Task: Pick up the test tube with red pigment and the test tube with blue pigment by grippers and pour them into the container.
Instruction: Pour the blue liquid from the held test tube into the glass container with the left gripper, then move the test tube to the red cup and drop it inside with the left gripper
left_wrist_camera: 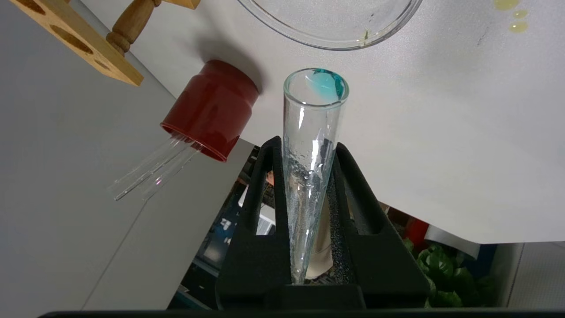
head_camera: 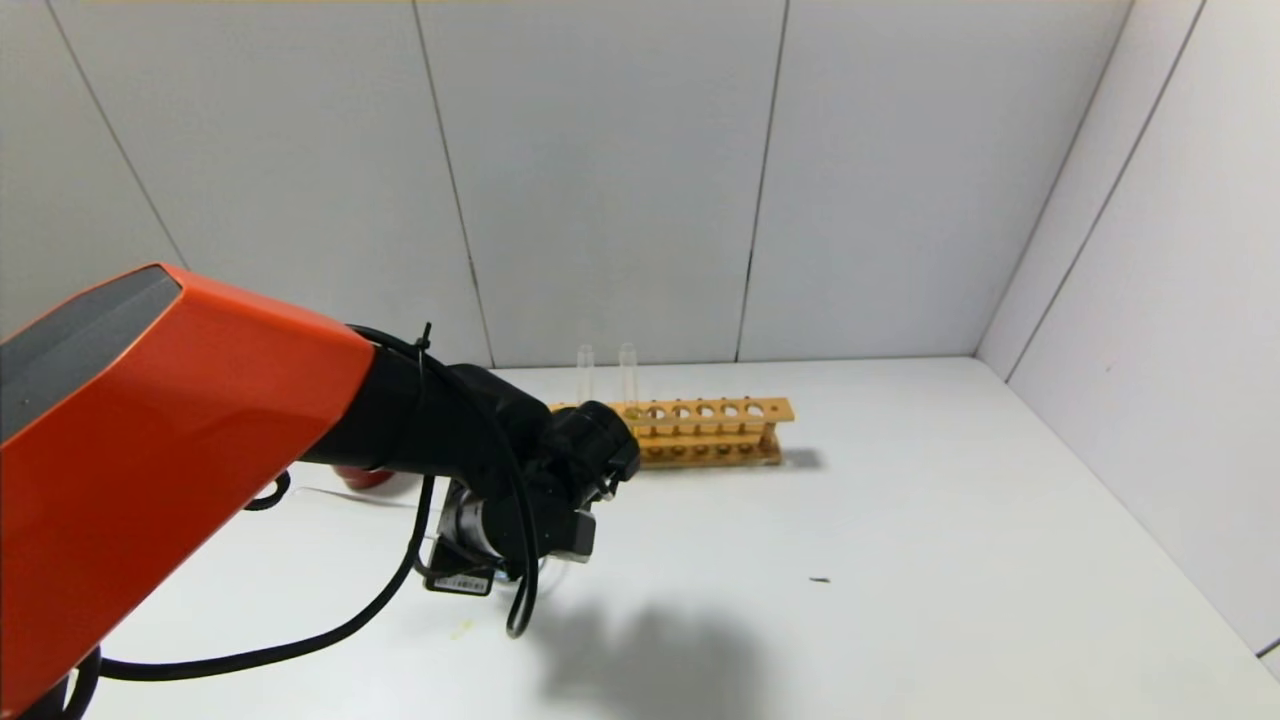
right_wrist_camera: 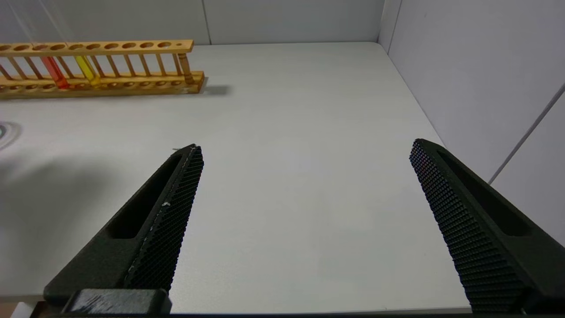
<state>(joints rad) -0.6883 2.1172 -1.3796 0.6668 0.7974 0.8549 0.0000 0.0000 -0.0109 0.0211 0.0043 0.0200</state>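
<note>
**Blue tube pinched over the dish**

Your left gripper, black with ribbed inner faces, sits at the lower centre of the left wrist view, its jaws pressed onto the slim clear glass test tube with blue pigment. The tube runs straight up the middle of that frame between the two fingers, its open rim standing clear beyond the fingertips. A small smear of teal-blue liquid clings just inside the rim; the rest of the glass carries only droplets. Just beyond the rim, at the top centre of the frame, you see the edge of the shallow round clear glass container. The tube and the dish are near but apart.

To the tube's left in that frame stands a dark red opaque cup with several empty clear glass tubes poking out of it. A corner of the pale wooden tube rack fills the upper left.

In the head view, your orange left arm fills the lower left, its black wrist in front of the rack on the white table.

Your right gripper hangs above bare table, jaws spread wide, holding nothing. The rack at that frame's upper left holds a tube of orange-red liquid and a tube of yellow liquid.
</note>
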